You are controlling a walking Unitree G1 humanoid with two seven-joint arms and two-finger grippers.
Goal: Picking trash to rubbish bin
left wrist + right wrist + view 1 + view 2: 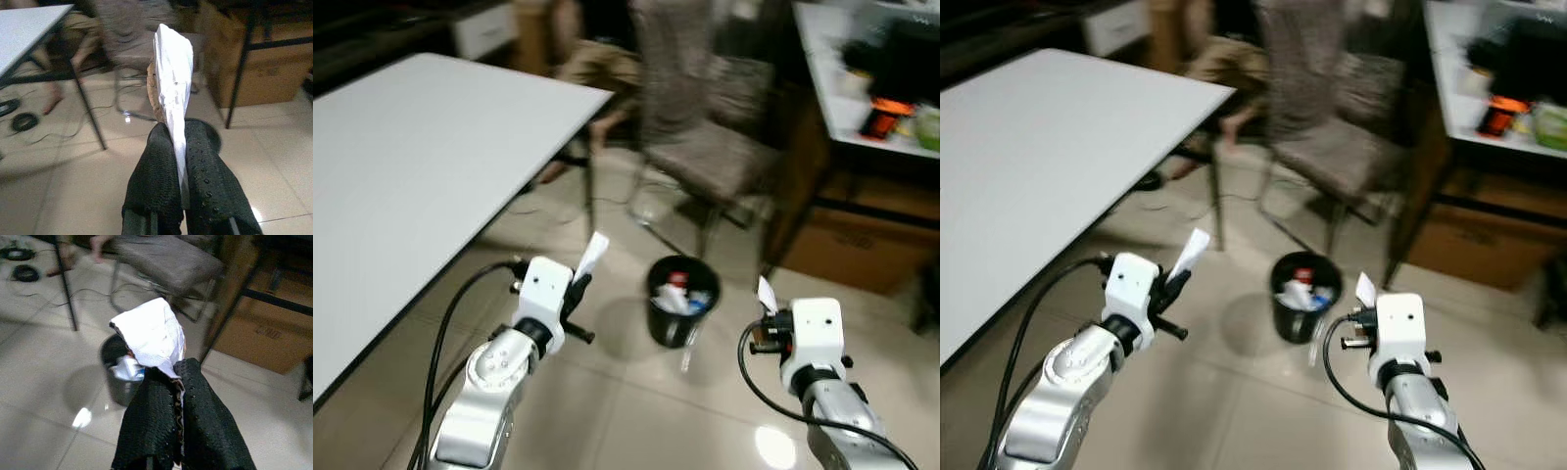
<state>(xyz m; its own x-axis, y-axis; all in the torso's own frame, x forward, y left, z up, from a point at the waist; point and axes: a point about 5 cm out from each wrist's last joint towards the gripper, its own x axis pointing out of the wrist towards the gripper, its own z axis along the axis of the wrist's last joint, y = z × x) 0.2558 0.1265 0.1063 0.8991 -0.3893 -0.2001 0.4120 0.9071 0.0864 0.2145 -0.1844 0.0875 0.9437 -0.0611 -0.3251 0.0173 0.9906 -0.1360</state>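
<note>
Here, your left gripper (178, 161) and right gripper (178, 382) each clamped paper scraps (173, 73) short of the bin (679, 304); early release risked floor litter.

Dim indoor light, soft motion blur in all 4 views.

Overhead light throws glare spots on the glossy floor tiles (773, 446), and the white bench (411, 176) top reads bright and flat. Far room behind the chair (705, 127) is dark and smeared. Black bin (681, 299) casts a soft shadow to its left on the tiles. Wrist views: white paper (173, 73) nearly blown out, near black fingers (156, 186) sharp enough to show texture, background chair and cardboard box (259, 58) blurred.
</note>
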